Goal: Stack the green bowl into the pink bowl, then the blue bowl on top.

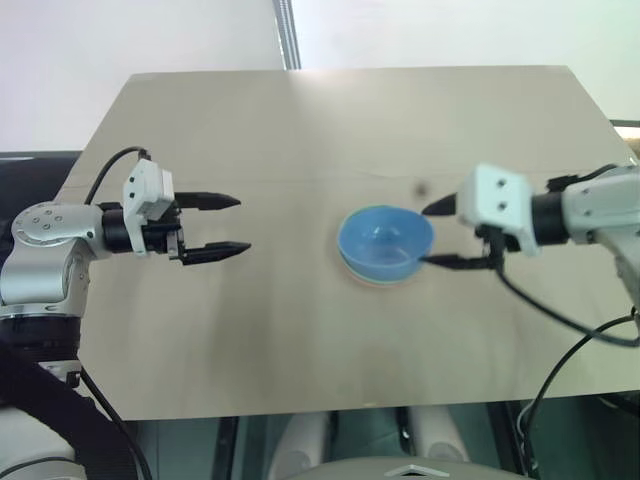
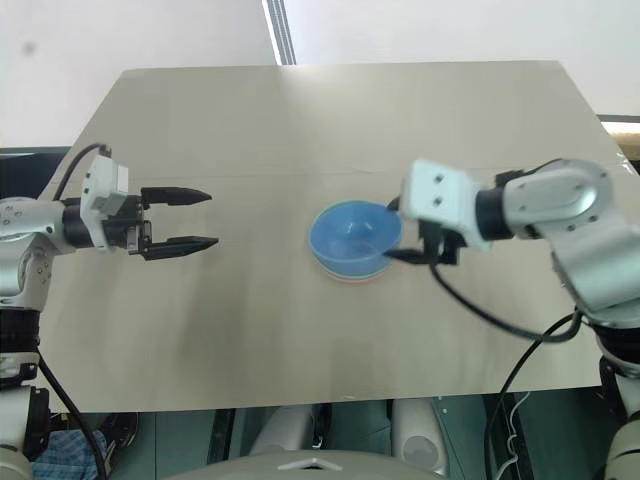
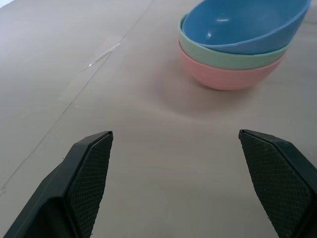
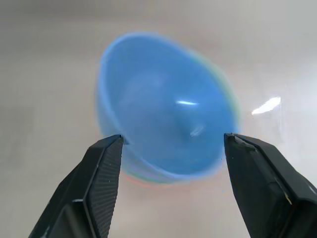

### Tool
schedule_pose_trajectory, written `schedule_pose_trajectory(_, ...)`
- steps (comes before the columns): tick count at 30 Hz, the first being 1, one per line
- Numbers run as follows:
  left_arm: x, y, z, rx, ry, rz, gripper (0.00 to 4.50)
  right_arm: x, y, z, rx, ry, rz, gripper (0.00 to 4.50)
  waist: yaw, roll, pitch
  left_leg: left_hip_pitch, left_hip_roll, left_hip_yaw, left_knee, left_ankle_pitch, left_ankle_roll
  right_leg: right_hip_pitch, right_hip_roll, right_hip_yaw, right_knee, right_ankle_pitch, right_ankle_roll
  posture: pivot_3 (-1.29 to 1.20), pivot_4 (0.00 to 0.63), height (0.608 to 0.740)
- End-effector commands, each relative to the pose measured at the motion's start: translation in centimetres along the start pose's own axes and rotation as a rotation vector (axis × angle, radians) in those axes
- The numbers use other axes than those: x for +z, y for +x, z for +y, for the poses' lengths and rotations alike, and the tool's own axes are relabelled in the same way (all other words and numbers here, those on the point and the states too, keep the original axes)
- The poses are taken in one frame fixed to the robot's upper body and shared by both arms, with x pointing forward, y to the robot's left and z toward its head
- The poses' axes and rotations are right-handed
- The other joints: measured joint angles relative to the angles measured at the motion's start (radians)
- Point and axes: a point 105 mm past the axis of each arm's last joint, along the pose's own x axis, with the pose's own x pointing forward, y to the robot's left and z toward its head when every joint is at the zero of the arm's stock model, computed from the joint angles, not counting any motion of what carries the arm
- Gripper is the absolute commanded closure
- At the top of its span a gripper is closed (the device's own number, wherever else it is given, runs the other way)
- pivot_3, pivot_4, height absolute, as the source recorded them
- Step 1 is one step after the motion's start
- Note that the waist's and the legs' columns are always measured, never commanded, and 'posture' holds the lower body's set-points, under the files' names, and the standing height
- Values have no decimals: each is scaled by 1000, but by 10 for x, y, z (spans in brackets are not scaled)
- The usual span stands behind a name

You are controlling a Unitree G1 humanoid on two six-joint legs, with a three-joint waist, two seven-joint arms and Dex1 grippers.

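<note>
Three bowls stand nested near the middle of the table. The pink bowl (image 3: 225, 74) is at the bottom, the green bowl (image 3: 233, 55) sits in it, and the blue bowl (image 1: 385, 240) lies on top, tilted. My right gripper (image 1: 445, 235) is open just to the right of the stack, its fingers apart from the blue bowl's rim. My left gripper (image 1: 222, 226) hangs open well to the left of the bowls, holding nothing.
The bowls rest on a light wooden table (image 1: 300, 130). A metal post (image 1: 288, 35) rises behind its far edge. Cables hang from both arms near the table's sides.
</note>
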Motion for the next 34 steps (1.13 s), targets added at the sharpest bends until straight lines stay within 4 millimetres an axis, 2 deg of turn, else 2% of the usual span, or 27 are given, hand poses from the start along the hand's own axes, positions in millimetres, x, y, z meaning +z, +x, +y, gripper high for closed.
schedule_pose_trajectory(1,9,-8,2,43,12,-13,159,-4,-28,4,-14,104,-83,940,5,0,0,0,0,0,0,0,0,0,0,0,0,0,0,0,150,740)
schedule_pose_trajectory(7,11,-12,0,56,3,-15,159,-48,-66,25,-13,275,-61,940,9,-1,0,0,-3,0,0,0,0,1,-1,0,0,0,0,0,150,740)
schedule_pose_trajectory(11,10,-16,-3,51,-12,-10,159,-63,-98,21,-135,304,-183,940,2,-1,0,4,-1,2,0,0,0,4,1,1,1,0,0,0,150,740)
schedule_pose_trajectory(13,9,-17,-5,51,-15,-9,159,-68,-106,19,-157,297,-190,940,1,-1,0,7,0,4,0,0,1,5,2,3,2,0,0,0,150,740)
schedule_pose_trajectory(20,6,-15,-9,51,-25,-8,159,-78,-116,16,-194,280,-183,940,3,-1,0,20,2,6,-3,-1,2,16,3,5,0,0,0,0,150,740)
schedule_pose_trajectory(34,8,-14,-17,38,-16,-17,159,-89,-113,17,-203,301,-169,940,7,-1,0,20,3,6,-6,-1,1,17,2,5,-2,0,0,0,150,740)
